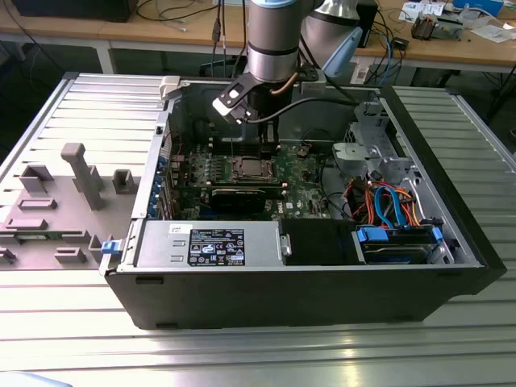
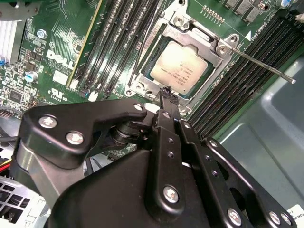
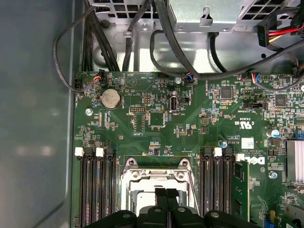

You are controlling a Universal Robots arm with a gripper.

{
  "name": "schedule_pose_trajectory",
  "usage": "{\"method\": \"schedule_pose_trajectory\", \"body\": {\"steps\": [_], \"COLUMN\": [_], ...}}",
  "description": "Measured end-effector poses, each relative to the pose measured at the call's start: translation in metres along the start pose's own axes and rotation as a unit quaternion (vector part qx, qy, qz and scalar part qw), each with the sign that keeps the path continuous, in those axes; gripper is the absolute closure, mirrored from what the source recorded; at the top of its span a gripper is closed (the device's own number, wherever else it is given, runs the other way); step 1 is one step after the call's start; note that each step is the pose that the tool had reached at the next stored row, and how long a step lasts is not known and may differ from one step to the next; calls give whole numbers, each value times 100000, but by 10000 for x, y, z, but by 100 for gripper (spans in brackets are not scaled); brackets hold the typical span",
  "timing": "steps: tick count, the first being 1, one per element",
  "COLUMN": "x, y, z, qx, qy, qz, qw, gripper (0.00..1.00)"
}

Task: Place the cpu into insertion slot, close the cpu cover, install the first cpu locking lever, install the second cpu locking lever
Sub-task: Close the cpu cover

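Just ahead of the pincer (image 2: 166,93), whose two black fingers (image 3: 159,199) are pressed together with nothing between them, lies the cpu (image 2: 183,66), seated flat in the slot (image 1: 246,168). Its silver-grey top shows through the window of the cover (image 2: 211,53), a silvery frame lying down around the chip. In the second wrist view the pincer's tip stands at the slot's nearest edge; whether it touches the metal cannot be told. From the slot's corner, to one side of the pincer, a thin lever (image 2: 266,66) juts out over the memory banks (image 2: 237,92) and ends in a small knob; whether it is latched cannot be told. In the first wrist view, long black memory banks flank the slot on both sides of the pincer. The green board (image 3: 156,118) stretches beyond the tips, carrying a coin cell (image 3: 110,99). Farther off, black cables (image 3: 190,47) loop against the case wall. In the exterior view the arm (image 1: 272,40) reaches down into the open case (image 1: 322,298), and the pincer hangs over the slot. Well apart from the pincer, outside the case on the exterior view's left, grey moulded blocks (image 1: 81,173) rest on the ribbed table (image 1: 242,355).
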State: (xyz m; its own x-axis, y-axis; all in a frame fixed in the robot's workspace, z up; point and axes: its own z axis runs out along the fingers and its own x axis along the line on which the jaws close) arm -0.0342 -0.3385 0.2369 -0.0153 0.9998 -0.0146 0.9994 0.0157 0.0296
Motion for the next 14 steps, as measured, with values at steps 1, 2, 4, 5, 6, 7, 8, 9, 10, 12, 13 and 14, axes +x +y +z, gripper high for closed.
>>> {"method": "schedule_pose_trajectory", "body": {"steps": [1,2,4,5,6,7,8,9,10,12,13,14], "x": [0,0,0,0,0,0,0,0,0,-1,-1,-1], "y": [0,-1,-3,-5,-6,-7,-8,-10,-14,-19,-21,-23], "z": [0,1,4,5,7,9,11,12,15,21,22,25], "qx": [-9,-15,-42,-63,-83,-99,-113,-126,-167,-214,-227,-246], "qy": [0,3,2,1,0,-1,1,2,1,3,-1,-1], "qz": [4,4,5,5,1,3,9,12,9,0,4,8], "qw": [100000,100000,100000,100000,100000,100000,100000,100000,100000,100000,100000,100000], "gripper": [89,89,89,89,89,89,89,89,89,89,89,89]}}
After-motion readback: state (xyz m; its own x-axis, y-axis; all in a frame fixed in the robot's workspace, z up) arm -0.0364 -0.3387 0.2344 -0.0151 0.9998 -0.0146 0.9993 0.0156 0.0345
